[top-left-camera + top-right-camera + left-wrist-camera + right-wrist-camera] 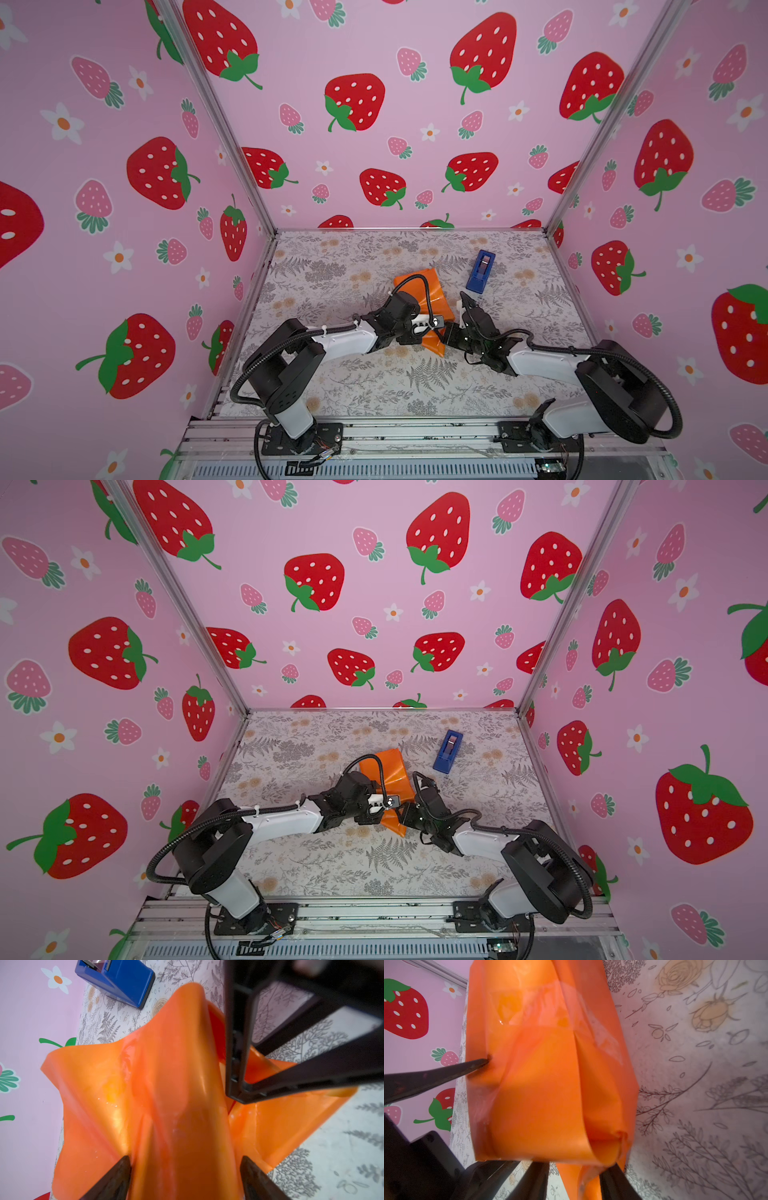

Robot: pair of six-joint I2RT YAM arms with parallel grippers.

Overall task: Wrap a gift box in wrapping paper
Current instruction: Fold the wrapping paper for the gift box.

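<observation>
The wrapping paper point(436, 293) sits bundled on the table point(365, 382), the gift box hidden from me. The left gripper point(185, 1157) straddles it, fingers wide, and the right gripper point(578, 1164) stands half-apart around a flap; whether either pinches, I cannot tell. Released untaped, those loose folds may spring open.

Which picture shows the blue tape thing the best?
A top view: the blue tape dispenser shows whole there, on the floral table cover, beyond the orange wrapping paper. Both top views show it alike. The left wrist view shows it bigger, but the picture's edge cuts part off. The right wrist view misses it.
</observation>
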